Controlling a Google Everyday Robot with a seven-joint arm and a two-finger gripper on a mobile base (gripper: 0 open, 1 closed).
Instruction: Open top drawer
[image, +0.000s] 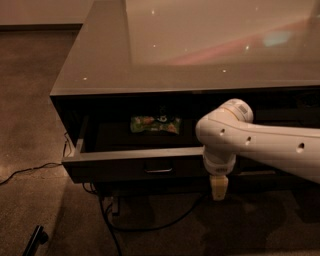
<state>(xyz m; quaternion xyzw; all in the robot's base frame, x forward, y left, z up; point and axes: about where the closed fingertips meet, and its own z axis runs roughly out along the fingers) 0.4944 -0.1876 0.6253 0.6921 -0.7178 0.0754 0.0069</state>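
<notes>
The top drawer (125, 170) of the dark grey cabinet stands pulled out, with its small rectangular centre pull (159, 170) facing me. A green snack bag (155, 124) lies on the drawer's floor near the back. My white arm (260, 145) reaches in from the right. The gripper (218, 189) points down in front of the drawer's front panel, right of the pull and just below the panel's lower edge. It holds nothing that I can see.
The glossy cabinet top (200, 45) overhangs the drawer. A black cable (150, 225) runs over the floor under the cabinet and another (25, 170) trails off to the left. A dark object (36, 239) lies on the floor at the bottom left.
</notes>
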